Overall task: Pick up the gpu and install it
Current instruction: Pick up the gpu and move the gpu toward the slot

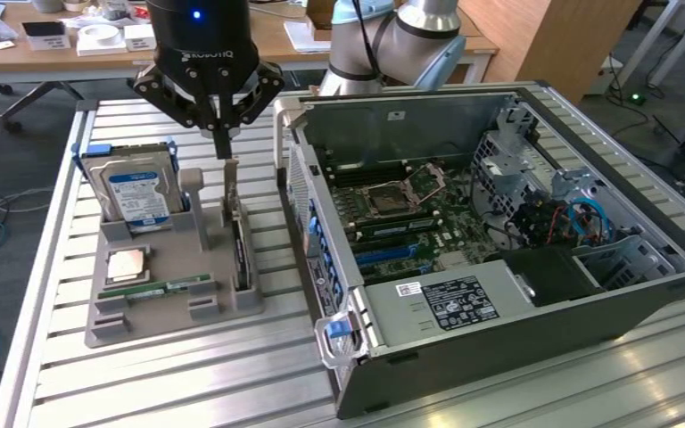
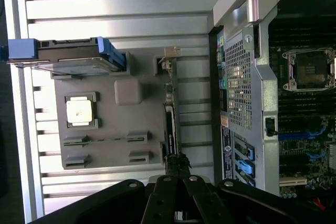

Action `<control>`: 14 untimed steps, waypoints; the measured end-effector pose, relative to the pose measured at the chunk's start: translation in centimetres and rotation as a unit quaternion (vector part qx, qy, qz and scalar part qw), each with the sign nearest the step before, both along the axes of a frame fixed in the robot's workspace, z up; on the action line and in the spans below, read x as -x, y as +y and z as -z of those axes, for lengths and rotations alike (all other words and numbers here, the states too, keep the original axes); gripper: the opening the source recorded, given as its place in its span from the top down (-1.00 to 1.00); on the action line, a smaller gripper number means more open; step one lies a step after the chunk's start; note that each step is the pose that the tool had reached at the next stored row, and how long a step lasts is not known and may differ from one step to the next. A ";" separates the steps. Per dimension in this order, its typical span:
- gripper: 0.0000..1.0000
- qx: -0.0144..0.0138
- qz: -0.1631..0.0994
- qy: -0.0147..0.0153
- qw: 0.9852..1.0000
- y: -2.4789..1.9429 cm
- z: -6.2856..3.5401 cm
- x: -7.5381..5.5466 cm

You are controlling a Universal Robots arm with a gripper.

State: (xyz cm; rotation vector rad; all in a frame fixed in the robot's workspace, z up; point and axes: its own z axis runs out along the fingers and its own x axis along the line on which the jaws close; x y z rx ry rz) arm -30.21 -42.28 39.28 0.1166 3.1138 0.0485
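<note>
The slatted metal table (image 1: pixel 140 383) carried two items, with bare slats along its near edge. The computer case (image 1: pixel 628 294) lay on its side at the exterior view's right, its open side facing up and the motherboard (image 1: pixel 402 214) exposed. Nothing stood above that opening. The gray holder tray (image 1: pixel 164 325) sat at the exterior view's left, just beside the case, with only a narrow strip of table between them.

On the tray, the hard drive (image 1: pixel 138 192) stood upright at the far end. The gpu (image 1: pixel 239 250) stood on its long edge in the slot along the tray side nearest the case. Its long axis ran far to near, parallel to the case wall, with the silver bracket at the far end. The faces of the card pointed toward the case and toward the hard drive side.

The gripper (image 1: pixel 220 147) hung tips down above the gpu, in line with the card. Its fingers were drawn fully together. Contact with the card could not be confirmed.
</note>
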 end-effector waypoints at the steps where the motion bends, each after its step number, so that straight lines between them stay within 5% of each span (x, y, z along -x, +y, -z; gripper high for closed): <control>1: 0.77 0.000 0.000 0.000 1.000 0.00 0.00 0.0; 5: 0.54 0.000 0.000 0.000 1.000 0.00 0.00 0.0; 8: 0.18 0.000 0.000 0.000 1.000 0.00 0.00 0.0; 14: -0.06 0.000 0.000 0.000 1.000 0.00 0.00 0.0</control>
